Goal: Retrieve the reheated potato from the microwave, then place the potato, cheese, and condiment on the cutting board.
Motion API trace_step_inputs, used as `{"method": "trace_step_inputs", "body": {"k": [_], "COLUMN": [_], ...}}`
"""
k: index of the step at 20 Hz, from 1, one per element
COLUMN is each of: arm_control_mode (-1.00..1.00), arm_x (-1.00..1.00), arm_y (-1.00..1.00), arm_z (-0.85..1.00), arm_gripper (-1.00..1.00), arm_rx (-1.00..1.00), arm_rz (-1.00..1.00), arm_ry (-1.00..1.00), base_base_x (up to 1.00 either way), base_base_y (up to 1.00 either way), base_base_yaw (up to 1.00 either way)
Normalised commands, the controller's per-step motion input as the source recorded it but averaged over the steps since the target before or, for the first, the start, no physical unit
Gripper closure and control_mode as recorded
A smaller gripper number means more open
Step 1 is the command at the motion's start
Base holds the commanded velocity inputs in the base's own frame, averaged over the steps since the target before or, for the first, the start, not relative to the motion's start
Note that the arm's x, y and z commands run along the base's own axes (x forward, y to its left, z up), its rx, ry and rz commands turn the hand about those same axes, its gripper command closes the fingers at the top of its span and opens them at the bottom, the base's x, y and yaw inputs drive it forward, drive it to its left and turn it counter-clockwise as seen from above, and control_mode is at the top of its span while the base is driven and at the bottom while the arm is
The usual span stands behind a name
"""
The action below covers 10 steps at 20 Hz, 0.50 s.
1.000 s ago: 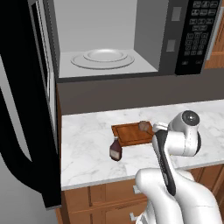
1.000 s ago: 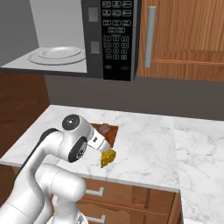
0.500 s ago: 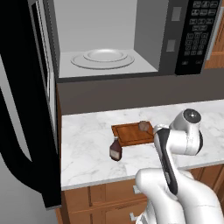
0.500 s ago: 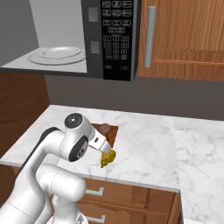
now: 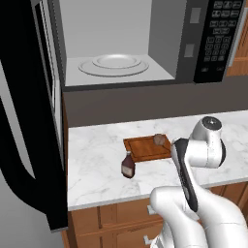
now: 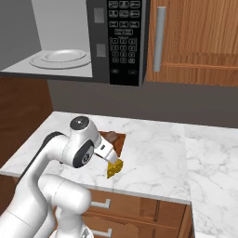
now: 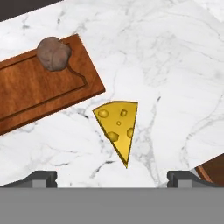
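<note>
Currently | potato: resting on cutting board, 11 o'clock corner in hand view, so retrieval looks finished | cheese: on marble counter, off the board's 5 o'clock edge | gripper: fingers spread, empty, poised above cheese, likely next pick | condiment: upright beside board, awaiting transfer.

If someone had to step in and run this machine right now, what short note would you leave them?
Pincer: open, holding nothing, poised over the cheese.
Potato: already out of the microwave, sitting on the cutting board.
Cheese: on the counter beside the board, not on it.
Sauce bottle: upright on the counter at the board's corner.
Done: potato.
Left: cheese, then bottle, onto the board.
</note>
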Motion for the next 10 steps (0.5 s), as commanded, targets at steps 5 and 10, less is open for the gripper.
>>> {"method": "trace_step_inputs", "body": {"k": [5,10], "arm_control_mode": [-1.0,-1.0], "arm_x": [-0.17,-0.26], "arm_y": [-0.02,-0.07], "arm_z": [0.03,0.02], "arm_gripper": [-1.0,-1.0], "arm_rx": [0.0,0.0], "arm_rz": [0.0,0.0], "arm_ry": [0.08,0.06], "base_base_x": [0.0,0.0], "base_base_y": [0.0,0.0], "base_base_yaw": [0.0,0.0]}}
